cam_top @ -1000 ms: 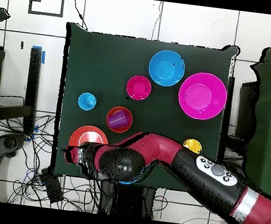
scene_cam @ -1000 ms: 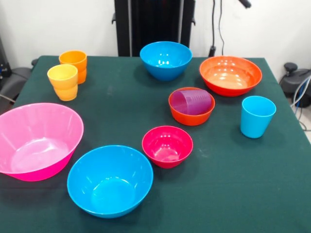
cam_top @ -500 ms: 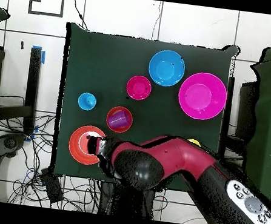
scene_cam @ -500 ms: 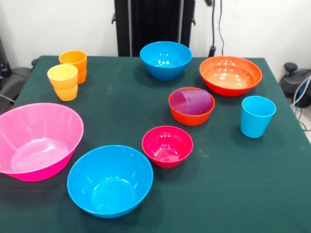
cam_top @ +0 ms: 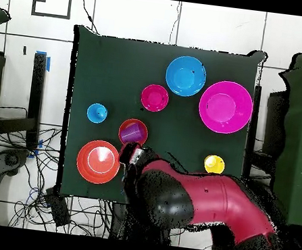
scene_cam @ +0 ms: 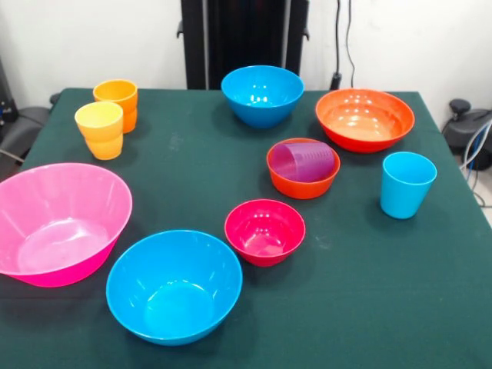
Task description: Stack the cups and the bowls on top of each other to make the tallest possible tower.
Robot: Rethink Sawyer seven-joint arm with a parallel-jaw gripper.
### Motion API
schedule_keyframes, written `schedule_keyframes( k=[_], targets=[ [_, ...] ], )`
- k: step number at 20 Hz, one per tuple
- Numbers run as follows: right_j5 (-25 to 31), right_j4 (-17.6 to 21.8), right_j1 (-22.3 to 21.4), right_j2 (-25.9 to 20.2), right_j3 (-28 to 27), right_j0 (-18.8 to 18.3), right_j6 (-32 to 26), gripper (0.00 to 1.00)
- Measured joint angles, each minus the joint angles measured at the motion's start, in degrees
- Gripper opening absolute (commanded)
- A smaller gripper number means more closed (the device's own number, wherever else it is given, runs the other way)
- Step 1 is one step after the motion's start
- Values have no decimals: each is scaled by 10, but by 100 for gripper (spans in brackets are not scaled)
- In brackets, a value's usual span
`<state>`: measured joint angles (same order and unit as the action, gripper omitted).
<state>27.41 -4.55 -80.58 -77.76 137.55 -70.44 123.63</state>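
Barely begun. No real tower yet. Just one piece inside another: purple cup (scene_cam: pixel 305 161) lying tipped over in small orange-red bowl (scene_cam: pixel 300 189), a bit right of the middle of the green table (scene_cam: pixel 192 169). Everything else standing alone, apart from the rest.

Left to do: nearly all the stacking. Best guess: big bowls at the bottom, cups higher up.

Cups, counted: four.
- Purple cup in its bowl.
- Light blue cup (scene_cam: pixel 407 184) at the right side.
- Orange cup (scene_cam: pixel 117 96) and yellow-orange cup (scene_cam: pixel 100 129) close together at the far left.

Bowls, counted: six.
- Small orange-red bowl.
- Small magenta bowl (scene_cam: pixel 264 231) just nearer than it.
- Wide orange-red bowl (scene_cam: pixel 364 119) at the far right.
- One blue bowl (scene_cam: pixel 262 94) far in the middle.
- Another blue bowl (scene_cam: pixel 174 284) near.
- Big pink bowl (scene_cam: pixel 58 223) at the near left.

Gripper (cam_top: pixel 131 157): seen only from above, at the end of the red arm (cam_top: pixel 199 201), close to the bowl with the purple cup. Open or closed, cannot tell.
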Motion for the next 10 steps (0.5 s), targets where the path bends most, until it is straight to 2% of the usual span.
schedule_keyframes(
  k=[1,4,5,6,7,10],
  targets=[
    [0,-24,-26,6,4,14,0,100],
    [0,-71,-60,41,16,56,0,100],
    [2,-91,-75,67,24,82,0,100],
    [5,-122,-106,119,40,134,0,100],
    [8,-135,-126,151,52,167,0,100],
    [9,-136,-164,206,81,225,0,100]
  ],
)
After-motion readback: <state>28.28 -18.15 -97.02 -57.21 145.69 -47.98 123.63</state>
